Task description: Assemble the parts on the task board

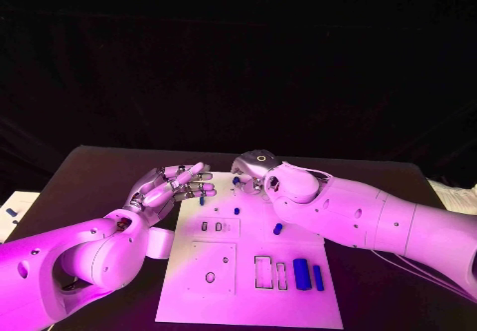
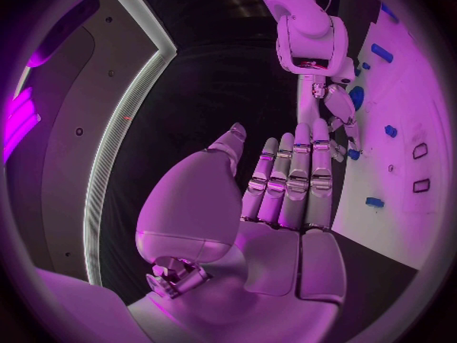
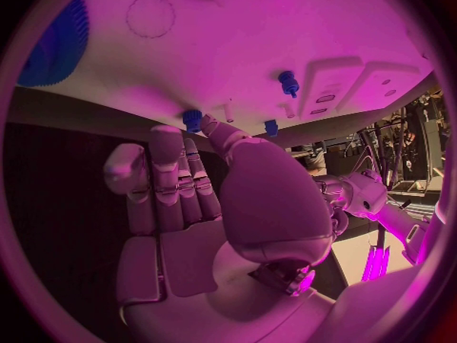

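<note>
Right hand (image 3: 205, 198) beside blue part (image 3: 193, 119)

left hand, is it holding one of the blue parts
No: in the left wrist view the left hand has its fingers straight and side by side, with nothing in the palm or between them.

The right hand (image 1: 260, 172) covers the far edge of the white board (image 1: 249, 276), so whether its fingers (image 3: 171, 168) touch the small blue peg (image 3: 193, 119) there cannot be told. The board's near edge is in plain view (both corners), and the small peg (image 1: 238, 209) beside the board's slots is too tiny to identify.
</note>
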